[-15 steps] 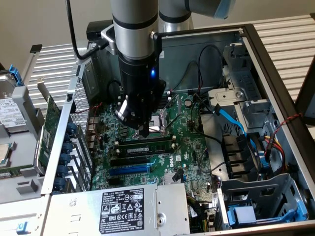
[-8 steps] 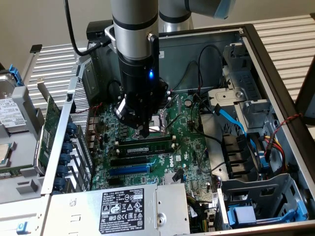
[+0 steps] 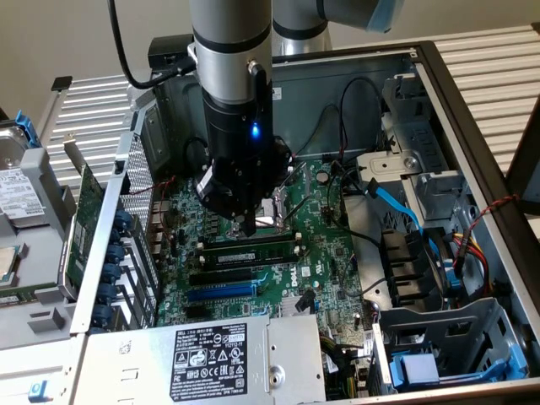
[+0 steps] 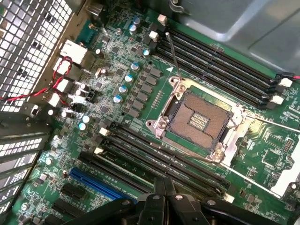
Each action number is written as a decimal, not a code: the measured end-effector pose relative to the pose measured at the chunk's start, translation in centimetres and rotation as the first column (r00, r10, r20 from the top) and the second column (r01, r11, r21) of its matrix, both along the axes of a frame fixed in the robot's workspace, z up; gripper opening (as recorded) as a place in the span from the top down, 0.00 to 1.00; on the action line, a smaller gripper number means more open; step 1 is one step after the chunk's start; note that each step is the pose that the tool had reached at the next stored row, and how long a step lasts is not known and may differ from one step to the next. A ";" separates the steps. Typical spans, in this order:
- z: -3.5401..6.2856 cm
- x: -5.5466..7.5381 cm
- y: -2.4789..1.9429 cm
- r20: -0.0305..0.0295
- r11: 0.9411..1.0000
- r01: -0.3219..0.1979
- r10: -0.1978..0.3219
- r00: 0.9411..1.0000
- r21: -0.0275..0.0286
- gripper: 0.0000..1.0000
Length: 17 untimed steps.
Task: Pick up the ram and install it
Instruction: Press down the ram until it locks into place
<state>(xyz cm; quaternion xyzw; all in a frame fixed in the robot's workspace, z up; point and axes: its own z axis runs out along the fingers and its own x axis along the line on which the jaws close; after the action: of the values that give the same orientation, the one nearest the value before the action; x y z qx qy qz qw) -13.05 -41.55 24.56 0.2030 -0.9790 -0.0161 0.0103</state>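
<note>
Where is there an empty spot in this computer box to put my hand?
The flat silver box top beside its black label is bare, and so is the slatted table outside the case. The motherboard under the gripper and the cabled drive bays are crowded.

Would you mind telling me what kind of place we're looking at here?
Probably an electronics assembly or repair bench: an open computer case with its motherboard exposed, an empty CPU socket, and a robot gripper above.

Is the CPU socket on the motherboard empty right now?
Yes, the CPU socket sits open with its bare contact grid showing, with no chip or cooler on it.
</note>
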 end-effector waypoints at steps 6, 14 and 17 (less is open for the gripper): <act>-0.04 0.0 0.00 0.000 0.995 0.098 -0.098 0.995 0.000 0.90; -0.04 0.0 0.00 0.000 0.977 0.213 -0.213 0.977 0.000 0.90; -0.04 0.0 0.00 0.001 0.969 0.248 -0.248 0.969 -0.002 0.90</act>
<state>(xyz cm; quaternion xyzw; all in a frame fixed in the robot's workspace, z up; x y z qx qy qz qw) -13.05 -41.55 24.52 0.0791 -0.9967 -0.0163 0.0082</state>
